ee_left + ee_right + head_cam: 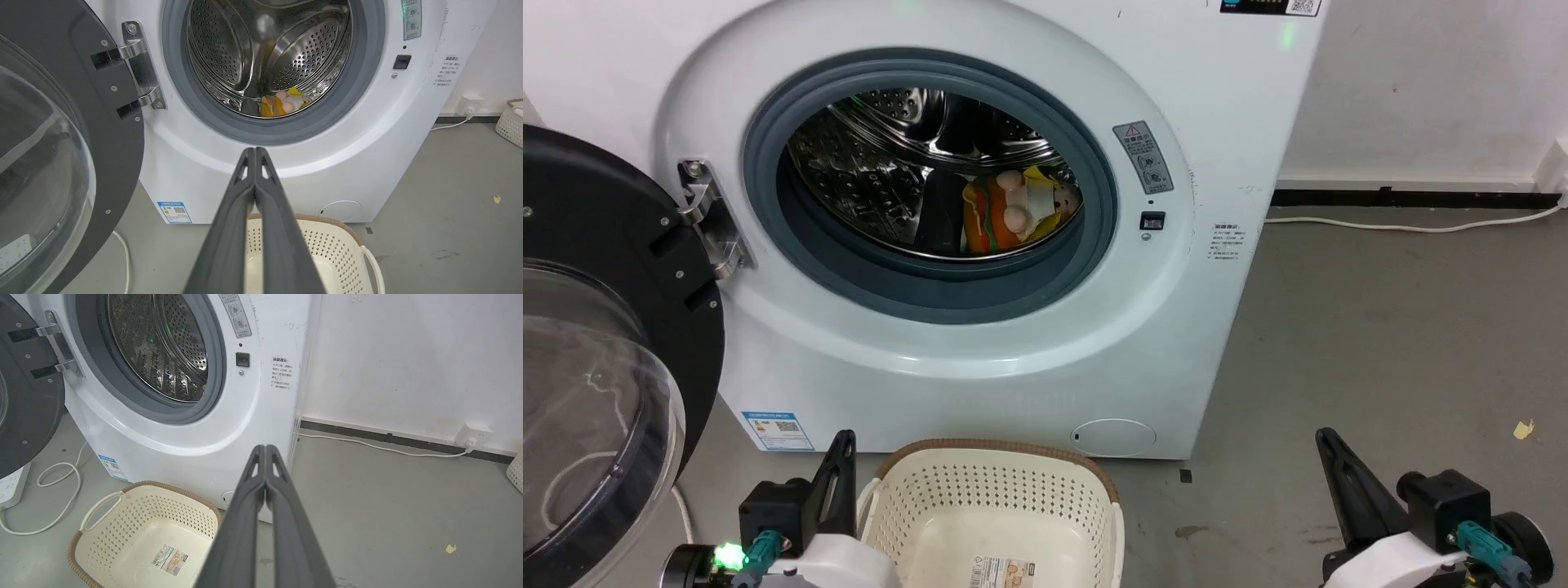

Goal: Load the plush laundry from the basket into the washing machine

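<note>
Left hand (254, 154): two long dark fingers pressed flat together, nothing between them, so clenched empty. Right hand (265, 451): same, clenched on nothing. In the head view they sit lower left and lower right, flanking the cream perforated plastic basket with brown rim (996, 446) at bottom centre. Reads as a parked pose, clear of the opening.

Small plush laundry bundle, orange with peach and yellow bits (1006, 214), lies inside the shiny perforated steel drum (866, 163) of the large white front-load washing machine (1013, 351), centre of frame, at the drum's low point. Round drum, so soft stuff likely settles there.

Basket holds no laundry, just a label sticker (1001, 572) on its bottom. It stands on the grey floor (1380, 343) just before the machine, under the opening; short lift path, I'd guess. Black-framed door with clear dome window (596, 269) hangs wide open at the left edge, leaving the grey round gasket (768, 188) mouth unobstructed.

Count: 2 hands, 1 plush bundle, 1 washer, 1 door, 1 sticker, 2 baskets. The second pale perforated basket (510, 122) is at the right edge of the left wrist view, well apart, contents unclear.

Judgement: load looks done; nothing left in the near basket.
</note>
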Available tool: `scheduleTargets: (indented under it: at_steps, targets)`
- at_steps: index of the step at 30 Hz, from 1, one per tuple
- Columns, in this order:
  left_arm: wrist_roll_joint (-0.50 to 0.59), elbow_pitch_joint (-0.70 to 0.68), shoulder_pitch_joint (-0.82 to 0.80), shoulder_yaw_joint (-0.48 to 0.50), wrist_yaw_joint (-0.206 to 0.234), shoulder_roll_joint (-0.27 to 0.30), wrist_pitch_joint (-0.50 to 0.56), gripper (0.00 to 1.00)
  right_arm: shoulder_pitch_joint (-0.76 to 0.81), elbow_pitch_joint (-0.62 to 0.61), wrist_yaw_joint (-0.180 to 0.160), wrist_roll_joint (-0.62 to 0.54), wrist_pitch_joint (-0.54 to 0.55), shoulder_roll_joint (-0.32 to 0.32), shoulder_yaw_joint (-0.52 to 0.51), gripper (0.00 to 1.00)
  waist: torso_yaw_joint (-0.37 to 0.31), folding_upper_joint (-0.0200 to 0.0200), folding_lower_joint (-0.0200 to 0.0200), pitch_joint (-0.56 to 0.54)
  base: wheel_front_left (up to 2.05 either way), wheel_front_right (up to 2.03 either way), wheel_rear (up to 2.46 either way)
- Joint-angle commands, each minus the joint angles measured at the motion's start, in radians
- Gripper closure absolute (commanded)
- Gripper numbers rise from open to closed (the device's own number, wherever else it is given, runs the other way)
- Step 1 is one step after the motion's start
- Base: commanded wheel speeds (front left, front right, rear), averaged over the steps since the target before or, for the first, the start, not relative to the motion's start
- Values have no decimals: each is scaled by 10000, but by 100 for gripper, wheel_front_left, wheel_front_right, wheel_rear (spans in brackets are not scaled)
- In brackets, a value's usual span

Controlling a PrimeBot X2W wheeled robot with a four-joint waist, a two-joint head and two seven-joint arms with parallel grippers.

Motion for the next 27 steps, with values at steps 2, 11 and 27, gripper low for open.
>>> scheduleTargets:
  at_steps: [2, 11, 27]
  targets:
    - [140, -104, -188, 61, -32, -22, 63, 100, -257, -82, 56, -101, 71, -19, -27, 100, 11, -1, 0, 11, 0, 0, 0]
    - [333, -234, -303, 190, -49, -66, 247, 100, -405, -122, 61, -197, 256, -21, -61, 100, 62, -1, 0, 62, 0, 0, 0]
    - [436, -304, -365, 260, -58, -89, 346, 100, -485, -143, 63, -248, 356, -22, -80, 100, 89, -1, 0, 90, 0, 0, 0]
